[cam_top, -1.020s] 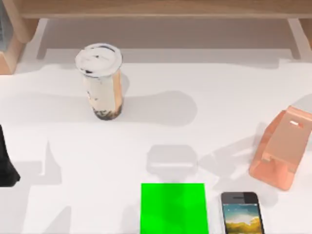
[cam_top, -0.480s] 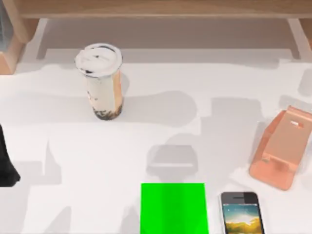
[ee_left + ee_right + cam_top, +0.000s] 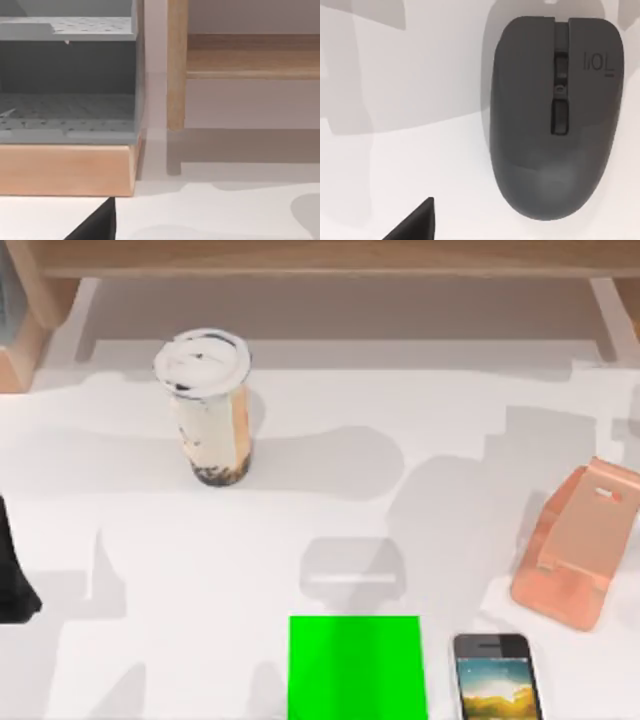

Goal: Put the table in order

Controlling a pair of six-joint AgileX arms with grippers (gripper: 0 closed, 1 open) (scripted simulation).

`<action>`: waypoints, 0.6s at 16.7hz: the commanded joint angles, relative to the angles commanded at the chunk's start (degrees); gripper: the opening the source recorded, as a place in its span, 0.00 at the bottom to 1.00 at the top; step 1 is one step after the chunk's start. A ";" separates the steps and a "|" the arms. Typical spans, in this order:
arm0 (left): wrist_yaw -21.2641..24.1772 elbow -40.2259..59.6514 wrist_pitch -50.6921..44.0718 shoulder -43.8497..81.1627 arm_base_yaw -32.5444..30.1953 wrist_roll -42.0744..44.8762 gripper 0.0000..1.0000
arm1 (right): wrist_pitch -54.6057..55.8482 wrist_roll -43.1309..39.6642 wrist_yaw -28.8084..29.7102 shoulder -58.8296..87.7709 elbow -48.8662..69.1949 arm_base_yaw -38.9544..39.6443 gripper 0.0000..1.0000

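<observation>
1. Fingers: the spread could not be told on either arm. A dark wedge at the edge of the right wrist view, and a like one in the left wrist view, was probably a fingertip.
2. Left arm sat at the bench's left edge, looked parked. Its camera faced a grey shelf unit on a wood base, beside a wood post.
3. Right arm's camera looked straight down on a grey mouse lying flat on the white top. Judged: arm was poised over it to line up a pick, since the mouse was loose and off any mat.
4. Bench: white top, flat, spanning the top view, with the wood frame along the far edge. Long axis seemed to run left to right, parallel to that frame. Ends were cut off, so that is a judgement.
5. On it:
   - cup upright, far left;
   - green mat at the near edge, bare;
   - phone flat just right of the mat, long axis near to far;
   - pink stand near the right edge, apart from the phone.
6. Judged: the mat was bare because it likely awaited the mouse, and the stand awaited the phone. Tidying was barely begun.
</observation>
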 joint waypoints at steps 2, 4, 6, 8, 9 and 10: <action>0.00 0.00 0.00 0.00 0.00 0.00 1.00 | 0.00 0.00 0.00 0.00 0.00 0.00 1.00; 0.00 0.00 0.00 0.00 0.00 0.00 1.00 | 0.33 0.11 0.00 -0.07 -0.33 0.30 1.00; 0.00 0.00 0.00 0.00 0.00 0.00 1.00 | 2.48 0.27 0.01 0.55 -2.04 0.21 1.00; 0.00 0.00 0.00 0.00 0.00 0.00 1.00 | 6.64 0.28 0.02 1.79 -4.86 0.21 1.00; 0.00 0.00 0.00 0.00 0.00 0.00 1.00 | 9.20 0.28 0.02 2.51 -6.48 0.21 1.00; 0.00 0.00 0.00 0.00 0.00 0.00 1.00 | 11.84 0.29 0.03 3.23 -8.12 0.20 1.00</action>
